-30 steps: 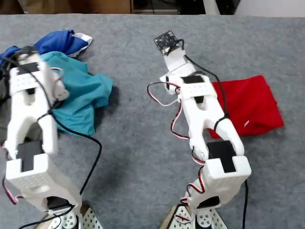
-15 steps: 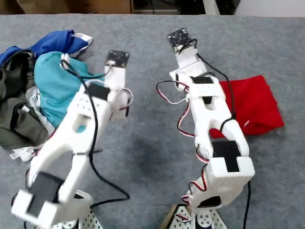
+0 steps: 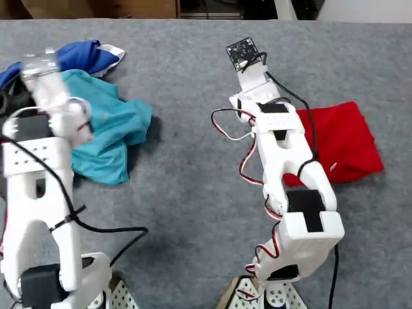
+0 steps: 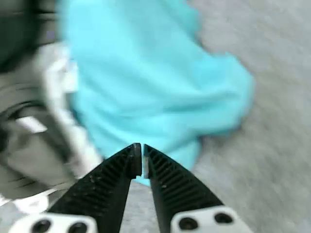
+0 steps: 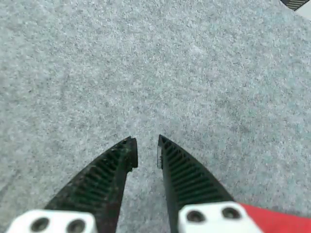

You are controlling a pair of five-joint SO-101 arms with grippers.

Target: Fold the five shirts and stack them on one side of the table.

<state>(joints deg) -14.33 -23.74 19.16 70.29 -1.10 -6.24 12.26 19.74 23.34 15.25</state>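
Note:
A crumpled teal shirt (image 3: 111, 132) lies at the table's left, half under my left arm (image 3: 37, 148). In the left wrist view my left gripper (image 4: 142, 158) hangs shut just above the near edge of the teal shirt (image 4: 146, 73), with nothing visibly between its tips. A blue shirt (image 3: 82, 56) sits behind the teal one, and a grey and white garment (image 4: 29, 145) lies beside it. A folded red shirt (image 3: 341, 141) rests at the right, next to my right arm (image 3: 280, 141). My right gripper (image 5: 147, 153) is slightly open over bare carpet, with a corner of the red shirt (image 5: 284, 221) behind it.
The table is covered in grey carpet (image 3: 187, 174), bare between the two arms and along the far edge. Loose red and black cables (image 3: 228, 129) hang off the right arm. A dark garment (image 3: 5, 102) peeks out at the far left edge.
The left arm swung toward the table's middle half a second ago and is now back over the pile at the left. The teal shirt still lies crumpled. The right arm shifted slightly right, then held still.

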